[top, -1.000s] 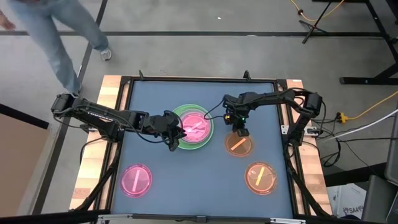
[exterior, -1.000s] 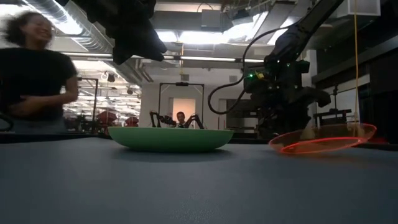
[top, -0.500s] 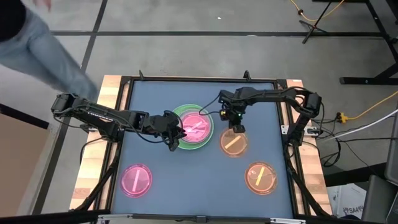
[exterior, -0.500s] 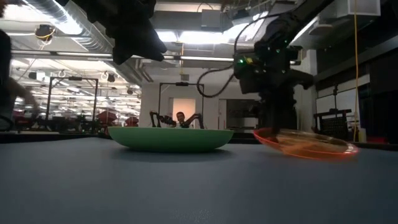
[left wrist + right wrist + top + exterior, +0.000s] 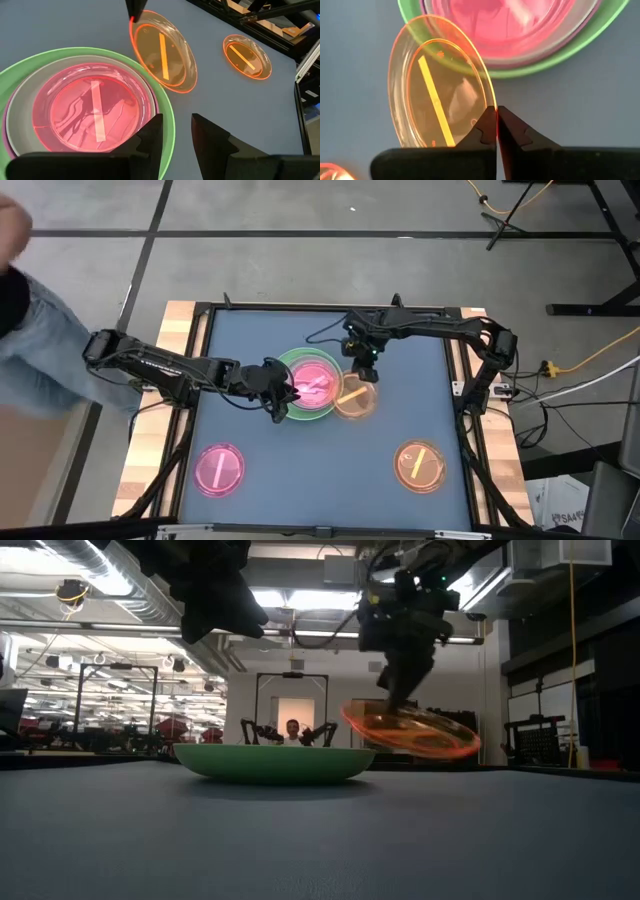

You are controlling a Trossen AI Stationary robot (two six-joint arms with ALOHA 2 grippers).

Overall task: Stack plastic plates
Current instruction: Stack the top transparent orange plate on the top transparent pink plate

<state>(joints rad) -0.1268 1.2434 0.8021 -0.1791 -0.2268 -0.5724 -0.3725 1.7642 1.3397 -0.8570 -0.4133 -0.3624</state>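
A stack stands at mid table: a bright green plate [image 5: 288, 366] at the bottom, a purple one and a pale grey plate [image 5: 22, 97] inside it, and a pink plate [image 5: 314, 383] on top. My right gripper [image 5: 362, 370] is shut on an orange plate [image 5: 353, 397], which hangs in the air just right of the stack and shows tilted in the low view [image 5: 410, 731]. My left gripper [image 5: 176, 132] stands open over the stack's left rim [image 5: 285, 395], with nothing between its fingers. My right gripper pinches the orange plate's rim [image 5: 493, 107] between its two fingers, at the plate's far edge. The fingers slant down from above. The plate hangs tilted below them, clear of the table, with its left part over the green plate's right rim.
A second pink plate [image 5: 219, 469] lies near the front left of the table and a second orange plate [image 5: 420, 465] near the front right. A person stands beyond the table's left side [image 5: 30, 320].
My right gripper has risen and gone toward the table's left and far side, toward the stack, still shut on the orange plate. The plate has come up off the table and tipped. The person has walked off to the left.
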